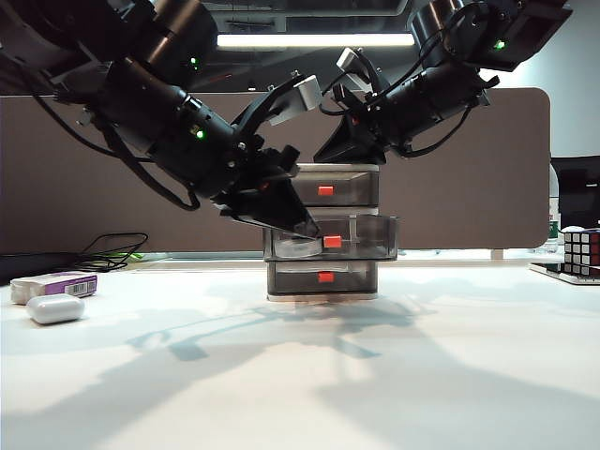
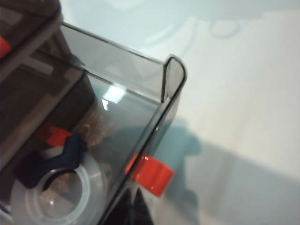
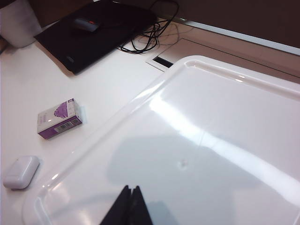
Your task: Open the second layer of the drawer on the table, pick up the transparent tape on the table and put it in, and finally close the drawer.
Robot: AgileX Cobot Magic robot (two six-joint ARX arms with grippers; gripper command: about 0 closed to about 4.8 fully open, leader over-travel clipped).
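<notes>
The drawer point(image 1: 337, 171) stands mid-table with the second layer point(image 1: 370, 239) pulled out, its red-orange tab point(image 1: 332, 242) facing front. The transparent tape point(image 1: 296, 248) lies inside it; the left wrist view shows its clear ring point(image 2: 51, 199) and black end piece point(image 2: 47, 161). My left gripper point(image 2: 134, 200) is shut and empty, its tips at the tray's front wall beside the tab point(image 2: 152, 174); from outside, this left gripper point(image 1: 307, 228) is at the tray's left front. My right gripper point(image 3: 130, 189) is shut and empty just above the unit's pale top point(image 3: 211, 140), near its middle.
A purple-and-white box point(image 1: 61, 281) and a white rounded case point(image 1: 54, 308) lie at the table's left, with a black cable point(image 1: 112, 251) behind them. A puzzle cube point(image 1: 581, 251) sits at the far right. A brown partition runs behind the table.
</notes>
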